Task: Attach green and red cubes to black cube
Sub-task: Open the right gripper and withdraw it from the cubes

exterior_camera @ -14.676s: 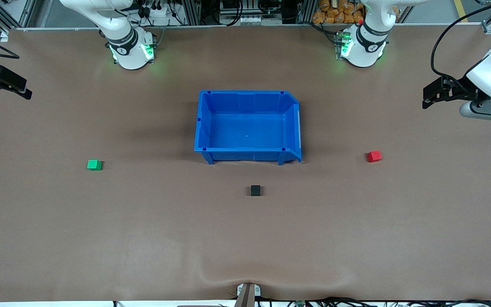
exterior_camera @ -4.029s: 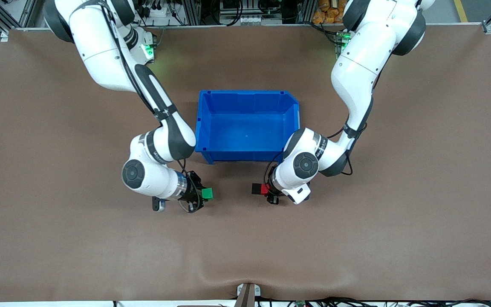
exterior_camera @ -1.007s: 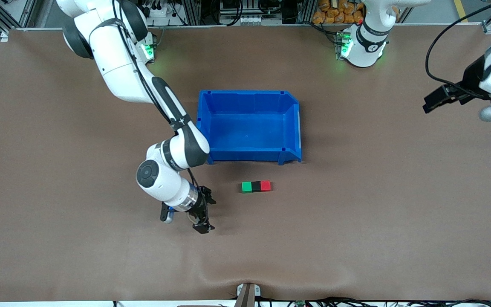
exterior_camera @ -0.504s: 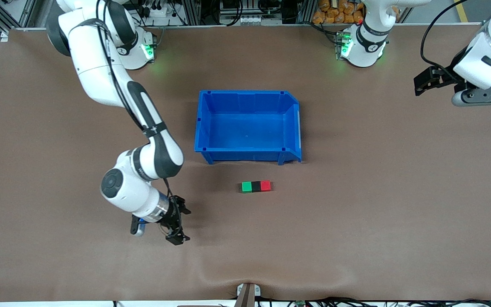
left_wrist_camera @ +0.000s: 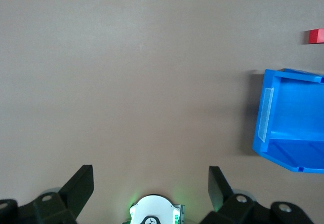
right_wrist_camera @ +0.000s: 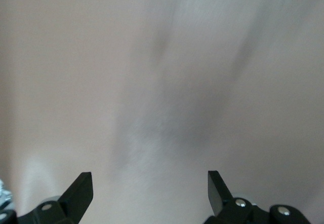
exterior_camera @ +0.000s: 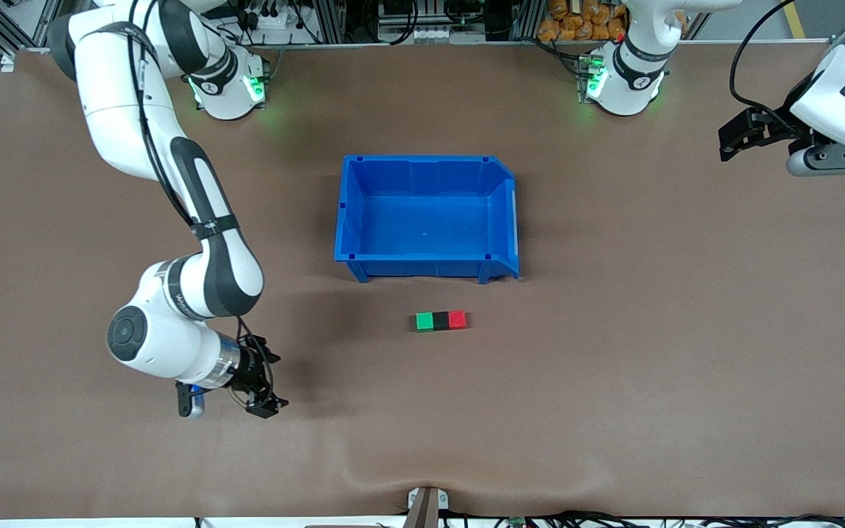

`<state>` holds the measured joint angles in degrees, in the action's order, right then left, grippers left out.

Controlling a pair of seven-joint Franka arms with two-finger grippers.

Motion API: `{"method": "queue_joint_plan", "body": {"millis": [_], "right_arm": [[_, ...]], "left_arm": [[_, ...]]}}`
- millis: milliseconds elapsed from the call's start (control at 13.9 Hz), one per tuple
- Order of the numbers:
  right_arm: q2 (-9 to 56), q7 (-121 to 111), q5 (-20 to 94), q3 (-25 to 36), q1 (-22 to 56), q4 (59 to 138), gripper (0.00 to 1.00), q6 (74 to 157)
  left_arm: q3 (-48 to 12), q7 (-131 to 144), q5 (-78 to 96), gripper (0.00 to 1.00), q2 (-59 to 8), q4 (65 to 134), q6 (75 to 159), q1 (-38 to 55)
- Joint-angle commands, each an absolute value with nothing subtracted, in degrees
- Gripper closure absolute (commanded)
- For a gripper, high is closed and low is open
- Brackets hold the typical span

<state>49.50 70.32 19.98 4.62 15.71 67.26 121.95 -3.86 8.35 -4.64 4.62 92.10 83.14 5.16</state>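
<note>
The green cube (exterior_camera: 425,321), the black cube (exterior_camera: 440,321) and the red cube (exterior_camera: 457,320) lie joined in one row on the table, black in the middle, just nearer the front camera than the blue bin (exterior_camera: 422,265). My right gripper (exterior_camera: 273,380) is open and empty, low over bare table toward the right arm's end, well apart from the row. My left gripper (exterior_camera: 728,147) is open and empty, raised over the left arm's end of the table. The left wrist view shows its open gripper (left_wrist_camera: 150,176), the red cube (left_wrist_camera: 316,36) and the bin (left_wrist_camera: 266,115). The right wrist view shows its open gripper (right_wrist_camera: 149,181) over bare table.
The blue bin stands empty mid-table. The brown mat has a raised wrinkle (exterior_camera: 393,469) near the edge closest to the front camera. The left arm's base (left_wrist_camera: 154,213) shows between the fingers in the left wrist view.
My right arm has swung away from the cube row toward its own end of the table, gripper open. The left arm shifted slightly. The cubes have not moved.
</note>
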Motion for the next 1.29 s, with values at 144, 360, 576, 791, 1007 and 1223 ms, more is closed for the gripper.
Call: {"method": "queue_joint_plan", "body": {"millis": [144,360,576,791,1007,1223], "right_arm": [[44.4,60.67,14.41,4.31,12.31,68.38,0.0,112.52],[40.18,51.36,14.59,4.05,8.8,68.55,0.0,106.9],[37.54,43.18,14.33,4.13,6.51,68.55,0.0,99.16],[34.55,38.42,14.41,4.13,4.05,68.64,0.0,93.89],[32.44,32.8,14.24,4.22,1.5,68.73,0.0,89.22],[29.98,30.24,12.85,4.22,0.53,68.99,0.0,85.62]], "left_arm": [[-3.87,8.35,-4.92,0.0,3.87,90.62,82.44,5.1],[-4.31,8.44,-5.53,0.0,3.96,90.44,82.44,5.19],[-3.87,8.44,-5.18,0.0,3.78,90.35,82.44,5.01],[-3.87,8.44,-5.36,0.0,3.78,90.44,82.44,5.01],[-3.87,8.44,-5.45,0.0,3.87,90.35,82.44,5.1],[-3.87,8.35,-5.45,0.0,3.87,90.26,82.35,5.1]]}}
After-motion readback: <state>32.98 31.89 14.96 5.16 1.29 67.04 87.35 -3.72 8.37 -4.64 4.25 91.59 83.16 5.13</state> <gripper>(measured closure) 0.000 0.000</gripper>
